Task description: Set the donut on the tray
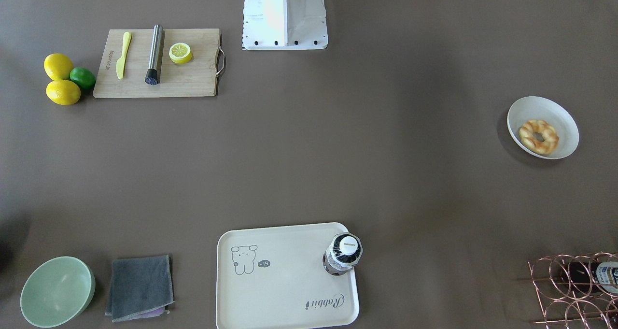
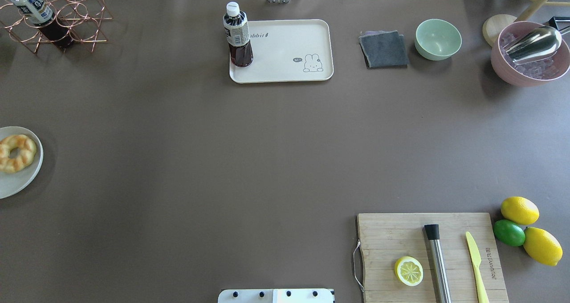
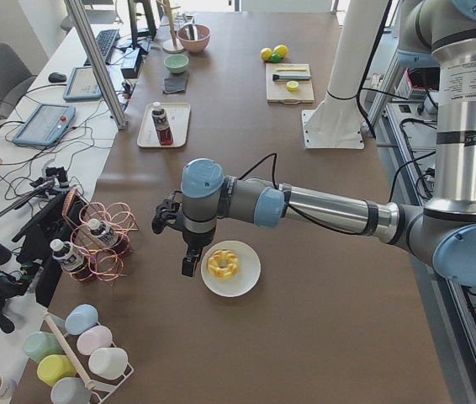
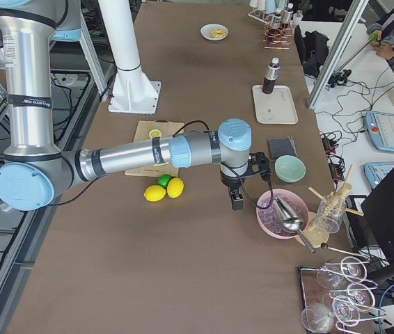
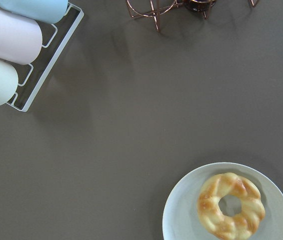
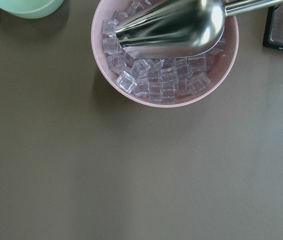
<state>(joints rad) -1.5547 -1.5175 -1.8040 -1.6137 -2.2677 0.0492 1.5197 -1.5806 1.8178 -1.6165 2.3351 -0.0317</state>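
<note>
The golden-brown braided donut (image 1: 538, 136) lies in a round white bowl (image 1: 540, 102) at the table's end on my left; it also shows in the overhead view (image 2: 15, 153) and the left wrist view (image 5: 231, 205). The cream tray (image 1: 280, 290) with the animal drawing lies at the far middle edge (image 2: 285, 45), with a dark drink bottle (image 2: 238, 36) standing in one corner. My left gripper (image 3: 189, 263) hangs just beside the bowl (image 3: 238, 286), apart from the donut (image 3: 223, 263); I cannot tell if it is open. My right gripper (image 4: 237, 202) hovers near the pink ice bowl (image 4: 280, 214); its state is unclear.
A copper wire rack (image 2: 58, 16) with a bottle stands at the far left corner, with pastel cups (image 5: 6, 40) nearby. A grey cloth (image 2: 384, 49) and a green bowl (image 2: 438, 39) sit right of the tray. A cutting board (image 2: 432, 254) holds a lemon half, knife and muddler, with lemons and a lime (image 2: 509, 232) beside it.
</note>
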